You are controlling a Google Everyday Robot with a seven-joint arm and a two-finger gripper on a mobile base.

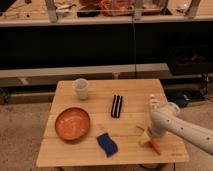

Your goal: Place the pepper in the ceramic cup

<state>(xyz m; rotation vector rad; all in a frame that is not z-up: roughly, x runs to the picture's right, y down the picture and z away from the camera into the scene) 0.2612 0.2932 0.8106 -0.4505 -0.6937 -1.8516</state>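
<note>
The pepper (155, 145) is a small orange-red tapered piece lying on the wooden table (130, 90) near its front right corner. My gripper (145, 137) is right at the pepper's left end, at the end of the white arm that comes in from the right. The ceramic cup (81, 88) is a small whitish cup standing upright near the table's back left, far from the gripper.
A wide shallow orange dish (72, 124) sits at the front left. A blue sponge (107, 144) lies at the front middle. A black striped object (117, 106) lies at the table's middle. A dark shelf unit runs behind the table.
</note>
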